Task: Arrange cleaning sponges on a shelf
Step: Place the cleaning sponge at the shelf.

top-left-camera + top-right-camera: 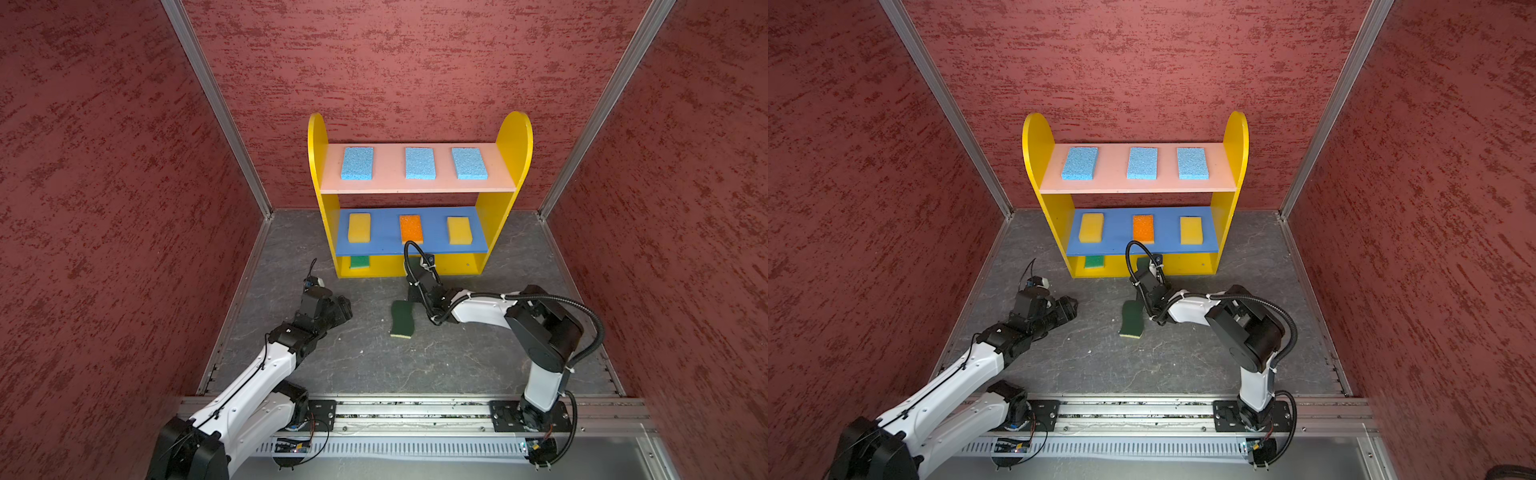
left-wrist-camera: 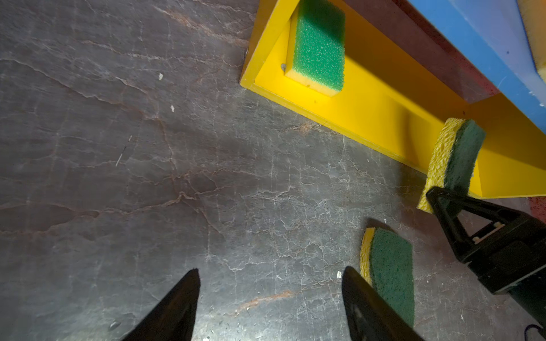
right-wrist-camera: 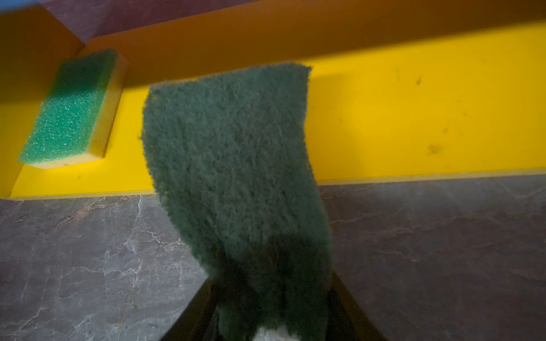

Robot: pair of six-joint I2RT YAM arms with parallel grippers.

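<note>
Two pincers are mine: the right pincer (image 3: 270, 279) clamps a fuzzy, wavy-edged dark green sponge (image 3: 233, 165), centre frame, tip over the smooth yellow base of the shelf (image 3: 413, 118); the left pincer (image 2: 270, 270) gapes over the veined grey bench (image 2: 147, 177). A porous bright green sponge (image 3: 71, 118) lies upper left.

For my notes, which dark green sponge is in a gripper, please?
The dark green sponge at the shelf's base, in the right gripper; the other lies loose on the table.

Dark green on pitted yellow: the sponge (image 2: 464, 153) in my black right pincer (image 3: 271, 277), against the yellow shelf base (image 3: 413, 118) and grey veined bench (image 3: 88, 265).
</note>
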